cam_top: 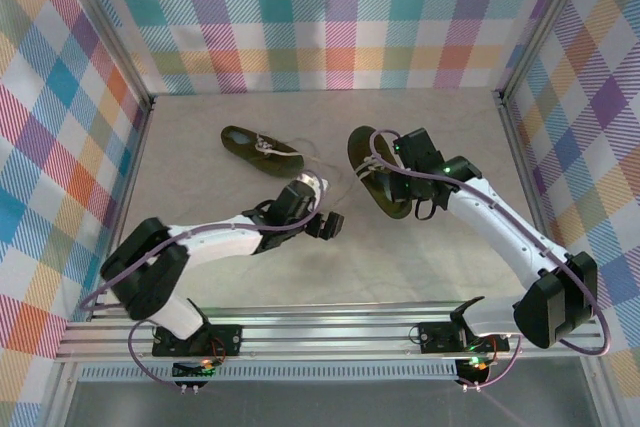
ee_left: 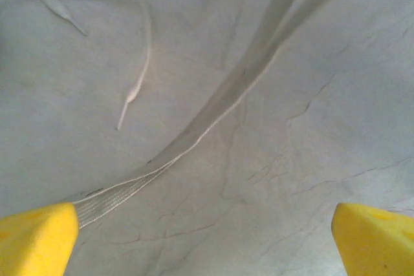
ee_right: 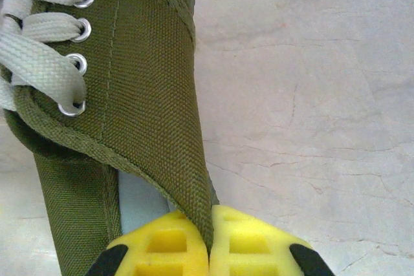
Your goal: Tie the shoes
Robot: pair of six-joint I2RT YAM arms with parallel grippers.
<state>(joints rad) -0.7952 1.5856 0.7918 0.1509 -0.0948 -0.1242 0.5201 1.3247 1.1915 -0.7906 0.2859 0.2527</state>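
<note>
Steadying step. Right gripper [ee_right: 210, 240] clamped on the side wall of the right-hand shoe [ee_right: 149, 95], mid-table; left gripper [ee_left: 206, 240] fingers wide apart over a loose lace [ee_left: 220, 105]. Next move, probably: close squarely on that lace.

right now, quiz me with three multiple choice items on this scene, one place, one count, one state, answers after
1. Where does the right gripper grip the right-hand shoe? A) its canvas side edge B) its toe C) a lace end
2. How many shoes lie on the table? A) one B) two C) three
3. What state is the left gripper in? A) shut on a lace B) open C) shut on a shoe
Answers: 1 A, closed jaws pinch the olive canvas edge; 2 B, the left-hand shoe lies apart from it; 3 B, its fingers stand wide apart.
</note>
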